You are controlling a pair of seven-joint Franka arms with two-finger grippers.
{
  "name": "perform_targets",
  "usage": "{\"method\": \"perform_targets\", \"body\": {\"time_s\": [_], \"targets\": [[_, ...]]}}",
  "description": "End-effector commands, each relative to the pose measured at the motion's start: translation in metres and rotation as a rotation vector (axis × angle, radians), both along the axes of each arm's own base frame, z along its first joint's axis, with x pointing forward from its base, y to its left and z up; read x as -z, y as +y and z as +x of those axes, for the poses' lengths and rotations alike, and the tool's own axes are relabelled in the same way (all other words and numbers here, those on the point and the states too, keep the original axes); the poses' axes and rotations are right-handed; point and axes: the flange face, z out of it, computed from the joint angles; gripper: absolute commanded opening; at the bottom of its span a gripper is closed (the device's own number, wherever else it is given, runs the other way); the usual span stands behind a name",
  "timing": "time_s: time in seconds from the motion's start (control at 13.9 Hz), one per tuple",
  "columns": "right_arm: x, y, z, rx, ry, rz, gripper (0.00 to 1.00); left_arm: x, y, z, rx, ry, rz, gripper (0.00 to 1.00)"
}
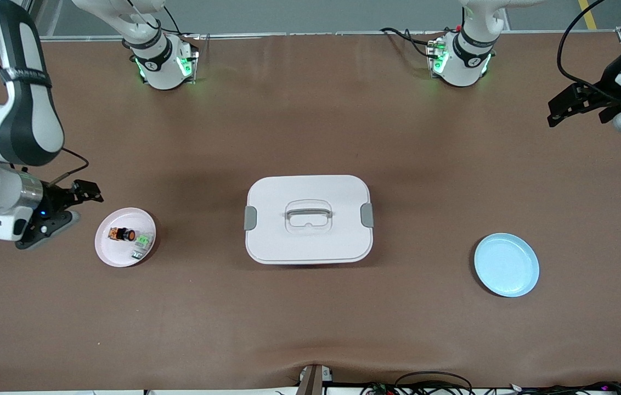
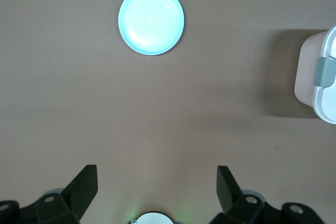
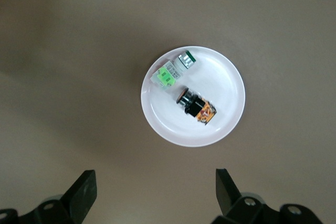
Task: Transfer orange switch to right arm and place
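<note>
The orange switch (image 1: 122,235) lies on its side on a small pink plate (image 1: 108,252) toward the right arm's end of the table. It is black with an orange cap. In the right wrist view the orange switch (image 3: 197,106) rests near the middle of the plate (image 3: 223,124). My right gripper (image 1: 89,207) hovers beside that plate, open and holding nothing; its own view shows the right gripper (image 3: 155,182) with bare table between the jaws. My left gripper (image 1: 575,112) hangs open and empty at the left arm's end, and in its view the left gripper (image 2: 156,179) is over bare table.
A green-and-silver part (image 1: 142,244) shares the pink plate with the switch. A white lidded box (image 1: 308,219) with a handle sits mid-table. A light blue plate (image 1: 506,264) lies toward the left arm's end, also seen as the blue plate (image 2: 151,20) from the left wrist.
</note>
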Motion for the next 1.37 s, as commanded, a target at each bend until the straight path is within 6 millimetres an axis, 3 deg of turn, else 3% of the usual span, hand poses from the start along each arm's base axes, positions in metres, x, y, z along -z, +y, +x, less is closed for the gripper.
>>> {"method": "perform_targets", "body": {"time_s": [0.0, 0.29, 0.5, 0.65, 1.01, 1.3], "targets": [[-0.035, 0.004, -0.016, 0.158, 0.000, -0.038, 1.00, 0.000, 0.002, -0.003, 0.013, -0.010, 0.003, 1.00], [-0.073, -0.002, -0.028, 0.235, -0.044, -0.045, 1.00, 0.007, 0.000, -0.013, 0.015, -0.034, 0.007, 1.00], [-0.098, -0.007, -0.032, 0.415, -0.034, -0.067, 1.00, 0.004, 0.000, -0.016, 0.013, -0.039, 0.008, 1.00], [-0.114, -0.016, -0.032, 0.523, -0.029, -0.079, 1.00, 0.001, 0.001, -0.017, 0.013, -0.039, 0.006, 1.00], [-0.145, -0.043, -0.032, 0.600, -0.068, -0.064, 1.00, 0.000, 0.004, -0.017, 0.010, -0.036, 0.006, 1.00], [-0.187, -0.030, -0.025, 0.647, -0.157, -0.066, 1.00, 0.000, 0.004, -0.017, 0.010, -0.033, 0.006, 1.00]]}}
